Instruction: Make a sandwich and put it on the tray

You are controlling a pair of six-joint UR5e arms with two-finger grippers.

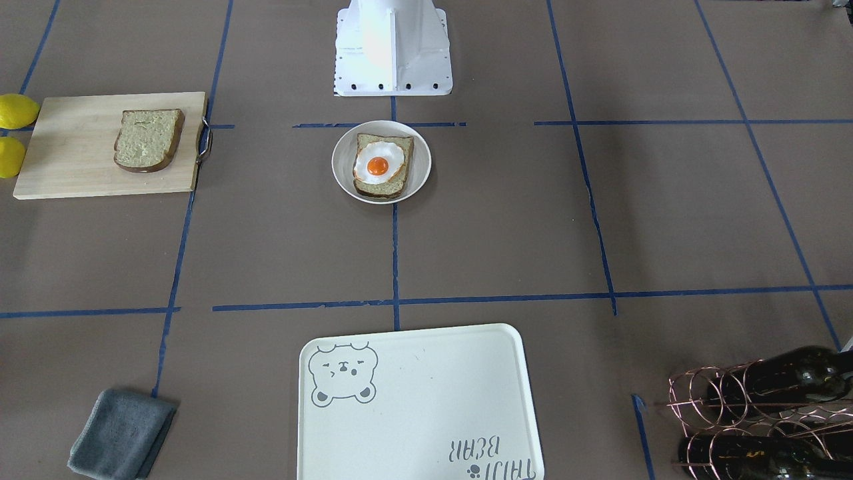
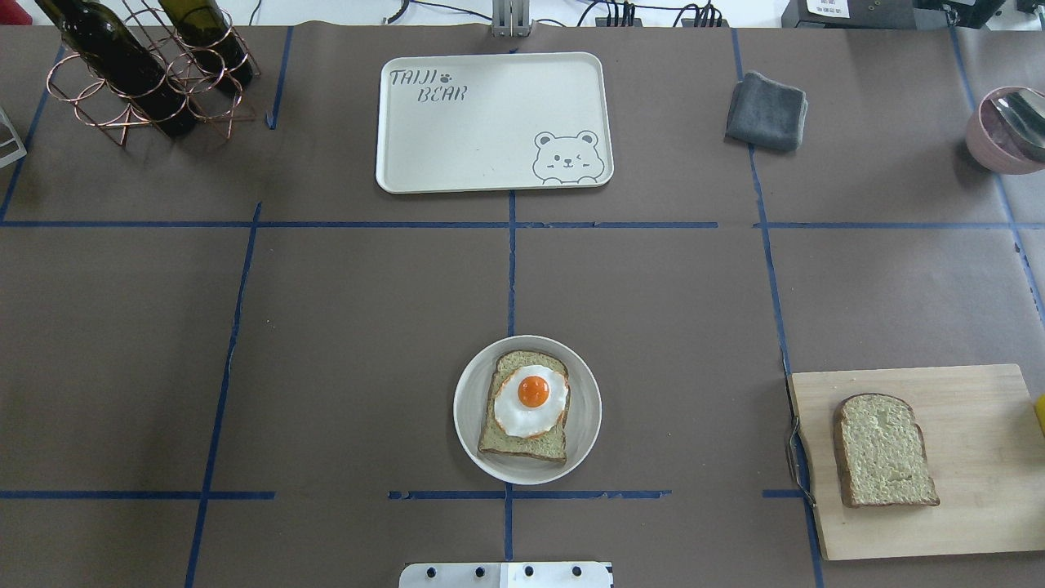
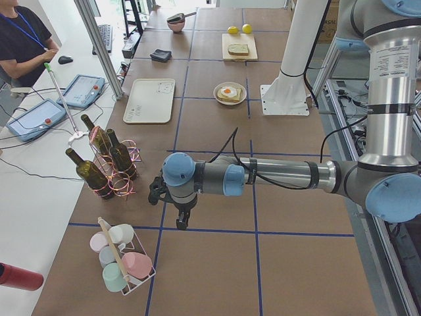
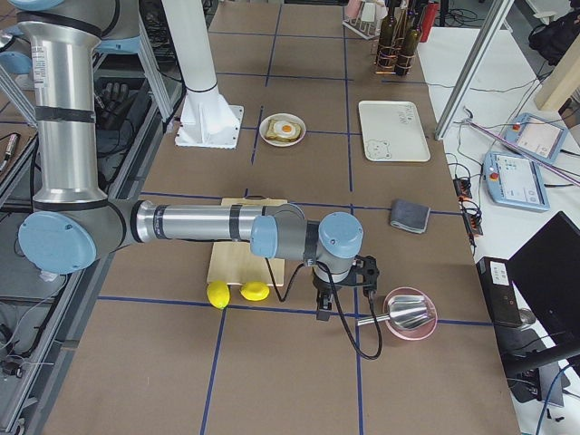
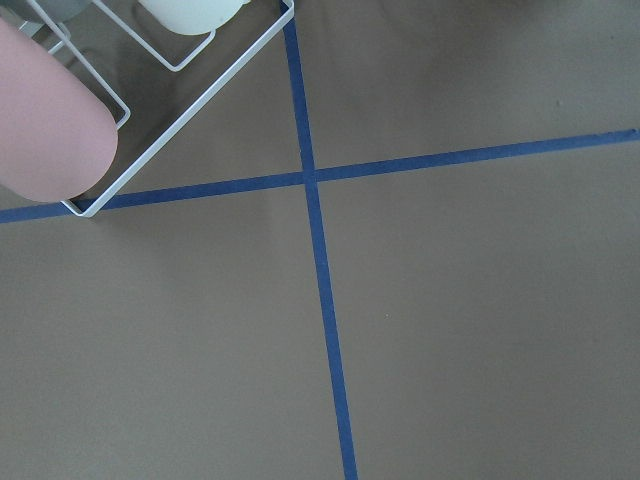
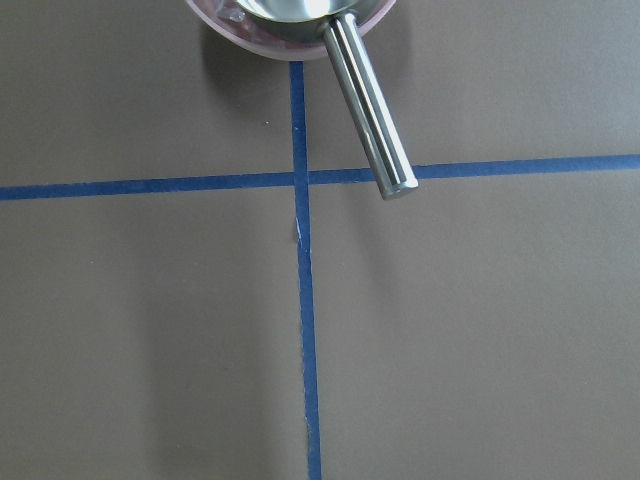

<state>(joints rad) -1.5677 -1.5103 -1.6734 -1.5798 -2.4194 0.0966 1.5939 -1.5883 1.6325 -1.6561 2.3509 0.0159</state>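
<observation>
One bread slice (image 2: pixel 522 437) lies on a small round white plate (image 2: pixel 469 408) near the robot's base, with the fried egg (image 2: pixel 531 398) on top of it. The second bread slice (image 2: pixel 884 450) lies alone on the wooden cutting board (image 2: pixel 971 408). The cream tray (image 2: pixel 490 122) with the bear drawing sits at the far middle with nothing on it. My left gripper (image 3: pixel 176 214) hangs over the table far to the left, near a mug rack. My right gripper (image 4: pixel 323 308) hangs far to the right, near a pink bowl. I cannot tell whether either is open or shut.
A copper rack with wine bottles (image 2: pixel 139 73) stands far left. A grey cloth (image 2: pixel 766 111) lies right of the tray. A pink bowl with a metal scoop (image 2: pixel 1008 126) sits far right. Two lemons (image 1: pixel 13 127) lie beside the cutting board. A mug rack (image 3: pixel 122 260) is near the left gripper.
</observation>
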